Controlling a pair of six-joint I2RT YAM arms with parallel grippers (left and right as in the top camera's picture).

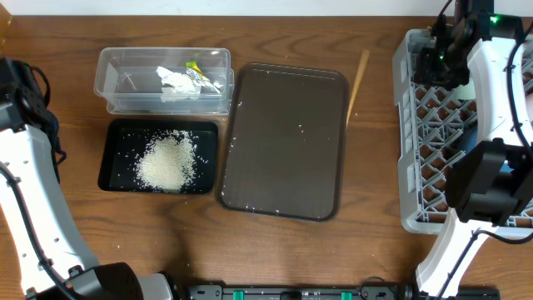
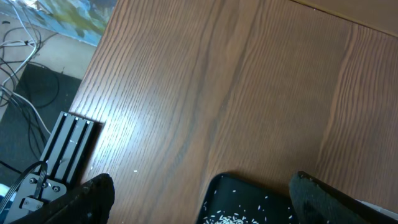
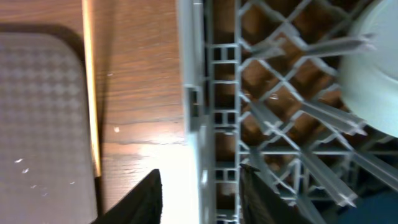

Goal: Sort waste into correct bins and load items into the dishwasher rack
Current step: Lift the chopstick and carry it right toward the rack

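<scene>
A: At the far left, the left gripper (image 2: 200, 183) hangs over the table (image 1: 291, 33) with its jaws spread wide, nothing between them. What about the rubbish?

B: Sorted, I'd say. Crumpled paper (image 1: 173, 82) and a wrapper (image 1: 194, 68) sit in the clear tub (image 1: 108, 79), and rice (image 1: 166, 162) is heaped in the black tray (image 1: 117, 142) next to it. A few grains (image 1: 301, 127) speckle the brown tray (image 1: 287, 167) beside them.

A: So which step is this?

B: Loading, by my reckoning. The chopstick (image 1: 358, 79) lies on the table between the brown tray and the rack (image 1: 404, 125), outside it, while a pale bowl (image 3: 373, 62) already rests inside.

A: And the right gripper (image 3: 199, 177)?

B: Over the rack's left wall, jaws parted, gripping nothing I can see.

A: Next move?

B: Probably the chopstick — thin and flat on the wood, so the fingers (image 3: 142, 199) must come down low, straddle it crosswise and pinch close to the tabletop without nudging it away.
</scene>
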